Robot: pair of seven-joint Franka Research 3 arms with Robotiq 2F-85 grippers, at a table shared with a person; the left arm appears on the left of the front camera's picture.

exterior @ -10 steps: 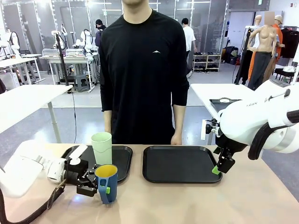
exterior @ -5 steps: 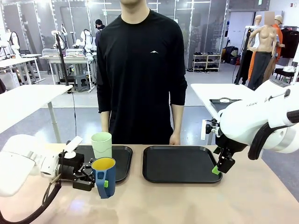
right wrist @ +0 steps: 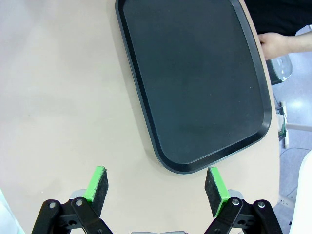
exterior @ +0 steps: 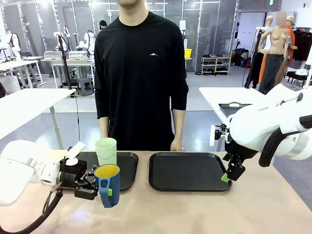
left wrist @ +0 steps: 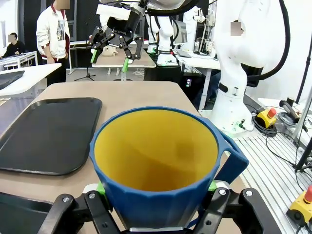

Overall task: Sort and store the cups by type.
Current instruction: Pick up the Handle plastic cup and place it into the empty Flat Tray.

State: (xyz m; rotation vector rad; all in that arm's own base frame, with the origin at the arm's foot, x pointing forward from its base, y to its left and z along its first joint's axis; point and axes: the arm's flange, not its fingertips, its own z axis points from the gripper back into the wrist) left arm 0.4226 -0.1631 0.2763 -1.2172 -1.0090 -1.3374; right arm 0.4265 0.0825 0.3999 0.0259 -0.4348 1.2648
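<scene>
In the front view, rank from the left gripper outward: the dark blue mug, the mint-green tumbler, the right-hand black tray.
1. Dark blue mug with yellow inside: clamped in the left gripper.
2. Tall mint-green plastic tumbler: just behind, on the left black tray.
3. Right-hand black tray: across the table's middle.

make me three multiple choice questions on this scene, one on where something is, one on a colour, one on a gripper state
1. Where does the mint-green tumbler stand?
A. on the left tray
B. on the right tray
C. on the bare table

2. What colour is the inside of the blue mug?
A. white
B. yellow
C. red

3. How is the right gripper?
A. shut on the tumbler
B. shut on the mug
C. open, holding nothing

Answers: 1 A, the tumbler stands upright on the left black tray. 2 B, the left wrist view looks into a yellow interior. 3 C, its green pads stand apart above bare table, while the left gripper holds the mug.
</scene>
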